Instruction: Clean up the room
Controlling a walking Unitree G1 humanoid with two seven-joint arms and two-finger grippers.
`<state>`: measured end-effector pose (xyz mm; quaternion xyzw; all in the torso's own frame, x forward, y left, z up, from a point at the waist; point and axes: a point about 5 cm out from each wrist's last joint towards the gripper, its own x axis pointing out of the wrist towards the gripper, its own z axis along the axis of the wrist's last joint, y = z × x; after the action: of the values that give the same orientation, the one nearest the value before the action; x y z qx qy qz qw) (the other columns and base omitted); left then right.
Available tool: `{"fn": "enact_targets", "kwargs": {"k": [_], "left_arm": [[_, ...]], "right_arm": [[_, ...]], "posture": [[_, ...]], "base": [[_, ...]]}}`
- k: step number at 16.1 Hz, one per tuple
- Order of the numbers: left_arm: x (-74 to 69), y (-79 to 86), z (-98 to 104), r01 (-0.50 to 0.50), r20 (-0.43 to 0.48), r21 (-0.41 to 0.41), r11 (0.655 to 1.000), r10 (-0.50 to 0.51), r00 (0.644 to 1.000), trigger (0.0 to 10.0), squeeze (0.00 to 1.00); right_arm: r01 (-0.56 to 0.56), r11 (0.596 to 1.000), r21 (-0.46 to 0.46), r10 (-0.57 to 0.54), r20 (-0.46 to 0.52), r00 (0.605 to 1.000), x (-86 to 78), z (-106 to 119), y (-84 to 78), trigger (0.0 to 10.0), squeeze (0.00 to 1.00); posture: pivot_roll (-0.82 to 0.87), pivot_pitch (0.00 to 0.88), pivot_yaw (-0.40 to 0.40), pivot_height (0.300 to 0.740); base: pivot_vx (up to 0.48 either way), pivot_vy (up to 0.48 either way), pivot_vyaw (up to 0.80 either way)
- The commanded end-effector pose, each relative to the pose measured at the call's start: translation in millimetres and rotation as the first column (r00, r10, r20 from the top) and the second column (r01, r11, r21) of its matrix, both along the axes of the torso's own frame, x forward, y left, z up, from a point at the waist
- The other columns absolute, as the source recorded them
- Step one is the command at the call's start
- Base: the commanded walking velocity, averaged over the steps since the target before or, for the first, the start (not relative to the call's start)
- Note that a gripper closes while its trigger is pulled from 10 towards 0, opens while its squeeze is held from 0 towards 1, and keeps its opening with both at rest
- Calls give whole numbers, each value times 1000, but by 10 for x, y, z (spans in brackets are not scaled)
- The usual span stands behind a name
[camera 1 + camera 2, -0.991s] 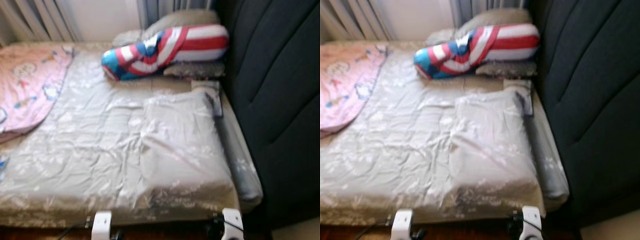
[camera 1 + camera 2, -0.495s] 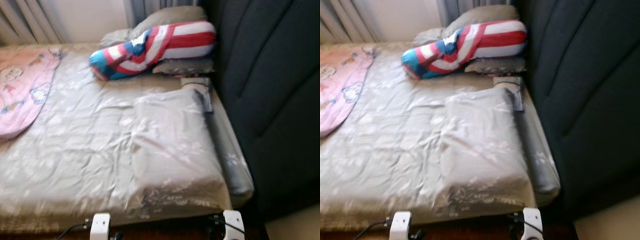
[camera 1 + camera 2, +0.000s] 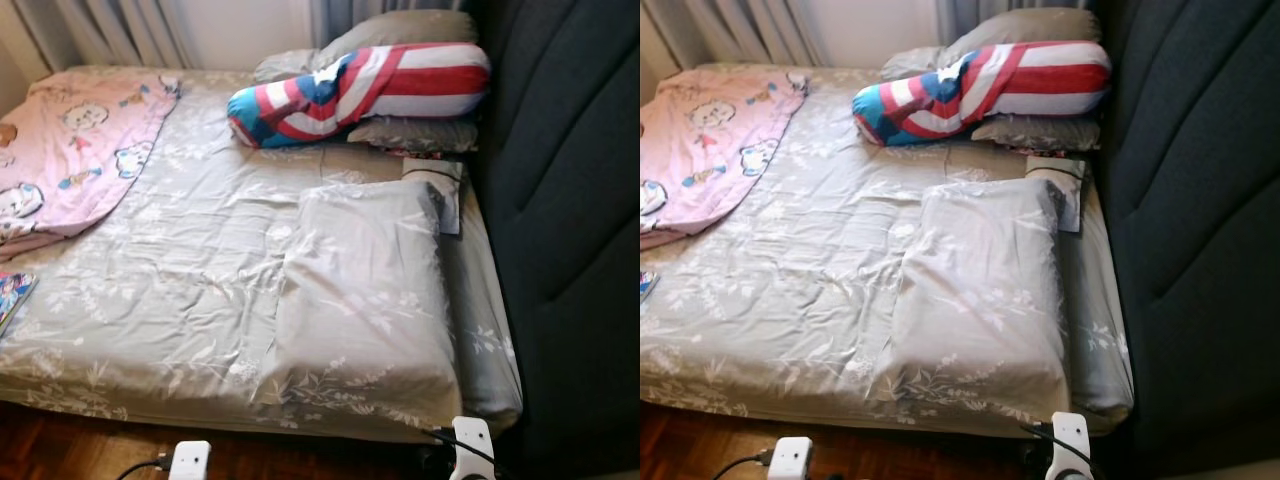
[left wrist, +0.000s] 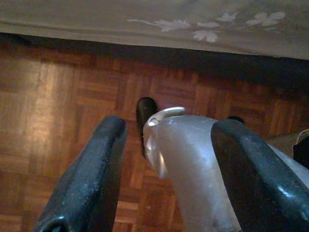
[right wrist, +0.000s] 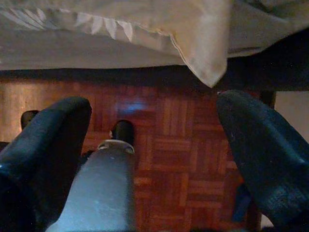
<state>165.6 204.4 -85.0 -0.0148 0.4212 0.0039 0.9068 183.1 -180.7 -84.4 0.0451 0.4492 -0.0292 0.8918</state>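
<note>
Before you lies a bed (image 3: 150, 330) covered in a grey leaf-print sheet, set against a dark upholstered headboard (image 3: 560, 200) on parquet floor (image 4: 58, 121). At its head you see a red, white and blue striped bolster (image 3: 360, 95) resting on grey pillows; a flat grey leaf-print pillow (image 3: 365, 290) lies there too, at the bed's near edge, a pink cartoon-print blanket (image 3: 70, 150) is bunched at the far left, and a colourful book corner (image 3: 12, 295) sits at the left edge. Both arms hang low by the bed's edge: the left claw (image 4: 169, 164) and right claw (image 5: 149, 159) each have fingers spread apart, gripping nothing. Likely risks: a finger could snag the overhanging sheet corner (image 5: 205, 58) as you raise the arm, and you may judge the reach to the blanket badly from this stance.
</note>
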Motion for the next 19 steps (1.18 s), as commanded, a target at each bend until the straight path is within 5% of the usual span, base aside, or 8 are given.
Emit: {"fn": "enact_targets", "kwargs": {"k": [1,4,10,19], "left_arm": [[71,-104,4,3,-9,2,1000,-3,1000,10000,0],[209,-233,44,11,7,-9,1000,-11,1000,10000,0],[224,-243,50,26,8,4,1000,-26,1000,10000,0],[193,-189,45,20,13,13,1000,-21,1000,10000,0]], "right_arm": [[6,1000,12,-6,-23,1000,-63,-35,37,10000,0],[3,1000,8,-3,-20,1000,-63,-32,17,10000,0],[26,1000,-13,-27,-39,999,-118,-41,-129,10000,0],[-8,1000,-16,8,-43,999,-190,-86,22,10000,0]], "posture": [[28,109,-27,740],[29,103,-27,740],[28,100,-28,740],[24,112,-30,740]], "base": [[0,0,0],[0,0,0],[91,0,-267],[274,0,-48]]}}
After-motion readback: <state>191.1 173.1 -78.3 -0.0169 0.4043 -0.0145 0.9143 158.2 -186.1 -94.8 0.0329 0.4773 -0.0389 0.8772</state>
